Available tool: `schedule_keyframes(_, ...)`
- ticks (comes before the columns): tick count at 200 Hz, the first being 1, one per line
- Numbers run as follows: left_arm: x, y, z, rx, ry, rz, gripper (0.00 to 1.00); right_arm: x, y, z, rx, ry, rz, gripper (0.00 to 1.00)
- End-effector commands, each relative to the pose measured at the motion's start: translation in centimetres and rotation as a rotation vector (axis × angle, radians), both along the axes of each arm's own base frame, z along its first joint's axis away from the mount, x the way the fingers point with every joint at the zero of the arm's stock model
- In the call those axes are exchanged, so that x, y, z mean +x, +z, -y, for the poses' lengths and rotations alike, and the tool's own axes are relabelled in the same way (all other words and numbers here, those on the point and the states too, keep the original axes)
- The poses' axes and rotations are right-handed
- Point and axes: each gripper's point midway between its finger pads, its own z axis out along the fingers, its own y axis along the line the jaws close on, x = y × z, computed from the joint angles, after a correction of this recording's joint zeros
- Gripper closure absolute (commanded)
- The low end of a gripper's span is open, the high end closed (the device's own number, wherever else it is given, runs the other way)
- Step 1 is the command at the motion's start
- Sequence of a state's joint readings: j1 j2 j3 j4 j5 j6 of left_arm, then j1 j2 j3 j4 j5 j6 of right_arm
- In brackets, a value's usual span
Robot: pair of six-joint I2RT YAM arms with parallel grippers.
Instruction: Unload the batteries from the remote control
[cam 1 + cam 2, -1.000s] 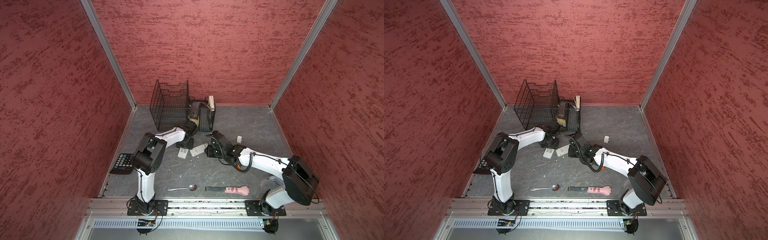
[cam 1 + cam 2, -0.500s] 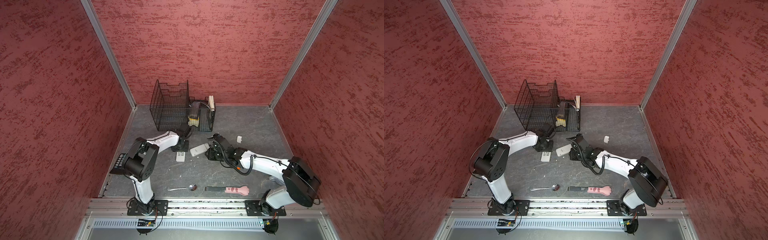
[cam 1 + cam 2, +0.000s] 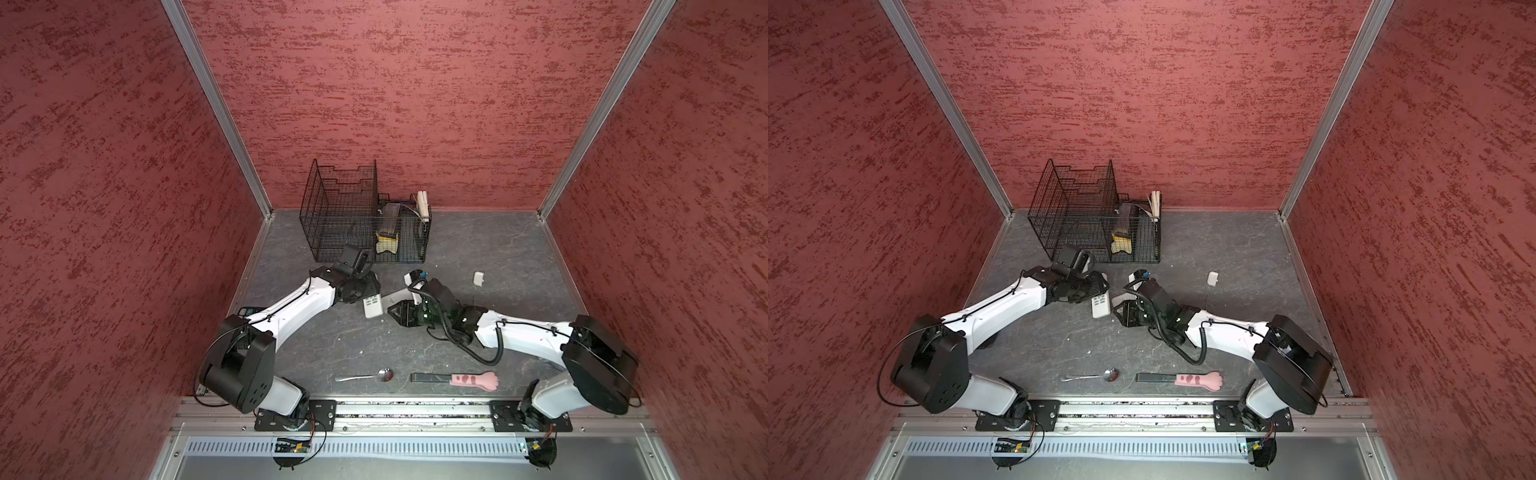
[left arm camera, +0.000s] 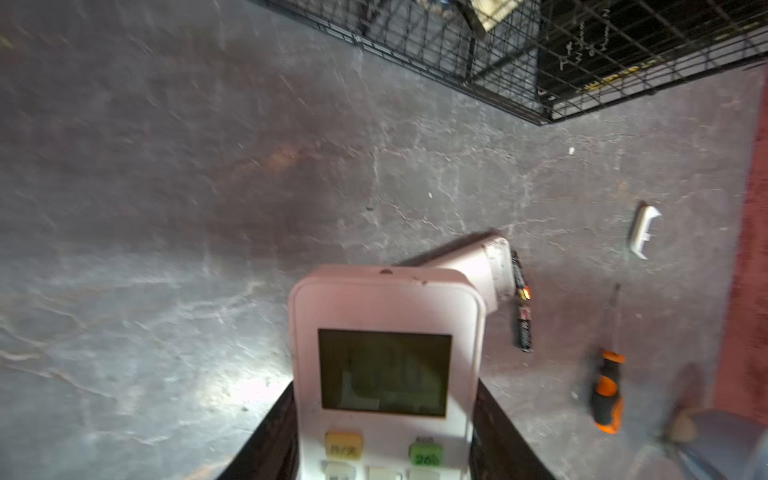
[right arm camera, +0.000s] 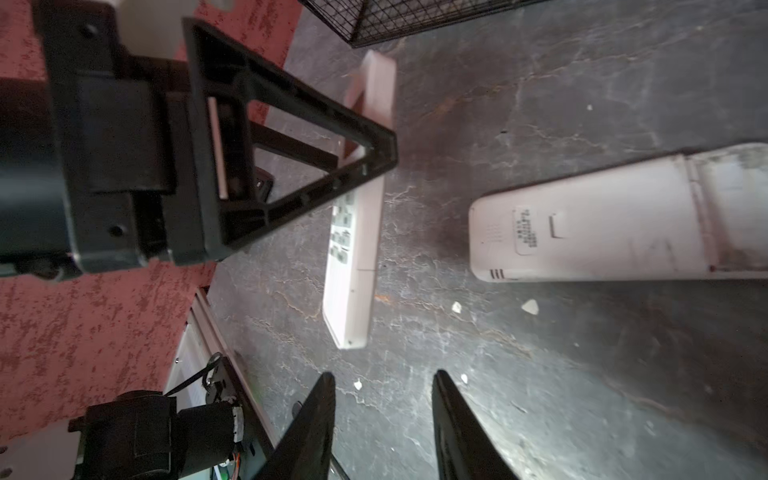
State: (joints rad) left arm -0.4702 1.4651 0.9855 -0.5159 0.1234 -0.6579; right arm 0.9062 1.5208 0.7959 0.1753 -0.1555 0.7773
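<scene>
One smooth, round-cornered white plastic remote (image 4: 386,299) clamped in left claw (image 4: 384,384); right claw (image 5: 384,376) apart, empty.

Both top views are evenly lit and sharp, shadows soft. Wrist views are dimmer and blurred, with white glare on the worktop (image 4: 232,390).

The wire basket (image 3: 332,216) stands behind the remote control (image 3: 372,307), the spoon (image 3: 365,376) before it.
</scene>
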Motion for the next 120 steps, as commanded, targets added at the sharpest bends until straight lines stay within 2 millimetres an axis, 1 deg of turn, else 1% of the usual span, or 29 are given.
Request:
schedule_keyframes(1,0.6,2.1,1.5,-0.101,0.002,0.041,0.71,0.9,3.3,-1.9,0.105,-0.006,0.053,0.59)
schedule_keyframes(12,0.6,2.4,1.7,-0.11,-0.002,0.045,0.71,0.9,3.3,-2.1,0.1,-0.003,0.051,0.59)
schedule_keyframes(50,0.5,3.5,2.2,-0.154,-0.01,0.06,0.71,1.0,2.2,-1.9,0.054,-0.012,0.03,0.58)
schedule_keyframes(92,0.4,4.7,2.4,-0.181,-0.017,0.08,0.71,1.5,1.9,-2.2,0.03,-0.011,0.036,0.58)
schedule_keyframes(120,0.3,5.0,2.6,-0.194,-0.021,0.082,0.71,2.0,2.0,-2.6,0.023,-0.015,0.052,0.58)
